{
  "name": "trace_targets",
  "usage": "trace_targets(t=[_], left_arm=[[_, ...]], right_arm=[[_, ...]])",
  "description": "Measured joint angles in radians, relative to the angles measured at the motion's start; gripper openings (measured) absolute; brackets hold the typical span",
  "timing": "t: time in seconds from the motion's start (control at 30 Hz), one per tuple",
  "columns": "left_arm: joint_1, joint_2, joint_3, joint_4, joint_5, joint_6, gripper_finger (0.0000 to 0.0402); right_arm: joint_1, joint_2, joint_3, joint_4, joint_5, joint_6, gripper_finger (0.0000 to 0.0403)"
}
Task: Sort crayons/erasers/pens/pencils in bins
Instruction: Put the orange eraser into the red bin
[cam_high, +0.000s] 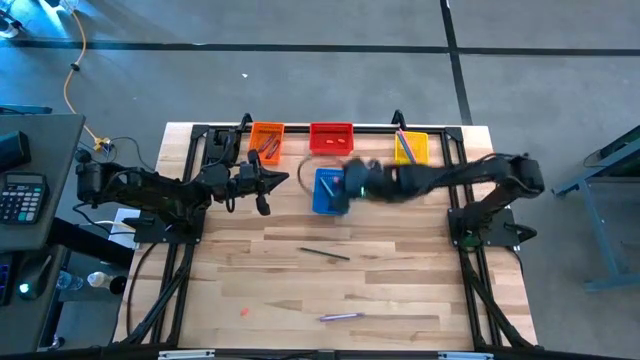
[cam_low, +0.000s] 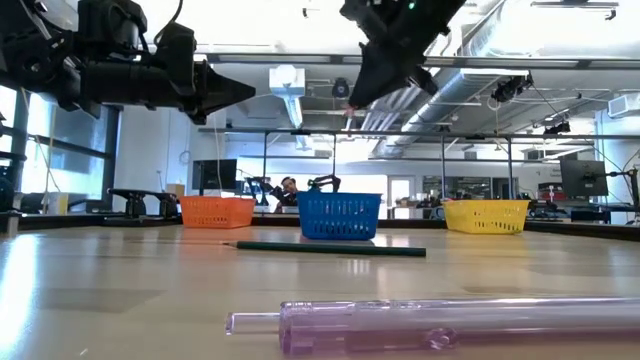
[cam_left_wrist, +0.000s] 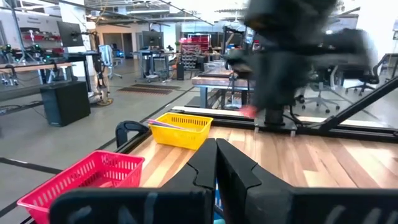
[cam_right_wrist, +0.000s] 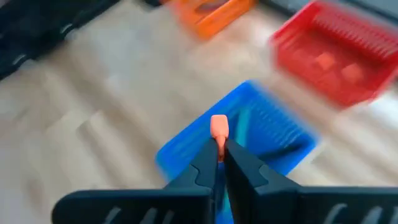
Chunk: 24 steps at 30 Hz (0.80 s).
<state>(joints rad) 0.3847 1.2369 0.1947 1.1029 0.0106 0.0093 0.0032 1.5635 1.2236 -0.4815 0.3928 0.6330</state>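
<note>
On the wooden table (cam_high: 400, 290) two dark arms are present. Left gripper (cam_high: 262, 185) hangs above the boards beside the blue bin, its fingers (cam_left_wrist: 208, 163) pressed together on nothing. Right gripper (cam_right_wrist: 219, 149) is poised over the blue bin (cam_high: 328, 190), fingers pinched on one small orange-pink eraser (cam_right_wrist: 219, 127); that view is blurred, so the identification is probable rather than certain.

Bins counted: four. Three stand in a row along the far edge: orange bin (cam_high: 266, 139), red bin (cam_high: 331, 138), yellow bin (cam_high: 411, 147). The blue bin sits just nearer, in front of the red one.

Contents noted: two small orange-pink lumps, apparently erasers (cam_right_wrist: 323, 61), lie in the red bin. The yellow bin holds pens (cam_high: 402, 146), count not readable. The orange bin holds thin sticks, number unclear.

Loose items on the table, three counted: one dark pencil (cam_high: 325, 253) near mid-table, lying flat; one purple pen (cam_high: 340, 317) near the front edge, well apart from the pencil; one tiny red-orange eraser (cam_high: 244, 312) at front left.
</note>
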Motion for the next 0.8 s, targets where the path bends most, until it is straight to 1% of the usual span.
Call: trace_targets(t=[0.07, 0.17, 0.27, 0.4, 0.53, 0.67, 0.8], left_arm=[[0.000, 0.000, 0.000, 0.000, -0.004, 0.002, 0.0000], [0.001, 0.000, 0.000, -0.001, -0.007, 0.002, 0.0000], [0.001, 0.000, 0.000, 0.002, -0.007, 0.002, 0.0000], [0.001, 0.000, 0.000, 0.001, -0.007, 0.011, 0.0000], [0.001, 0.000, 0.000, 0.002, -0.009, 0.013, 0.0000], [0.001, 0.000, 0.000, 0.002, -0.015, 0.013, 0.0000], [0.001, 0.000, 0.001, 0.002, -0.015, 0.013, 0.0000]], right_arm=[[-0.077, -0.002, 0.005, 0.022, -0.010, -0.056, 0.0005], [-0.189, 0.029, 0.052, 0.032, -0.036, -0.159, 0.0005], [-0.287, 0.081, 0.114, 0.036, -0.070, -0.256, 0.0005], [-0.392, 0.172, 0.195, 0.038, -0.118, -0.333, 0.0005], [-0.462, 0.296, 0.254, 0.034, -0.184, -0.370, 0.0005], [-0.508, 0.408, 0.301, 0.033, -0.247, -0.373, 0.0005], [-0.536, 0.504, 0.354, 0.020, -0.270, -0.372, 0.0005]])
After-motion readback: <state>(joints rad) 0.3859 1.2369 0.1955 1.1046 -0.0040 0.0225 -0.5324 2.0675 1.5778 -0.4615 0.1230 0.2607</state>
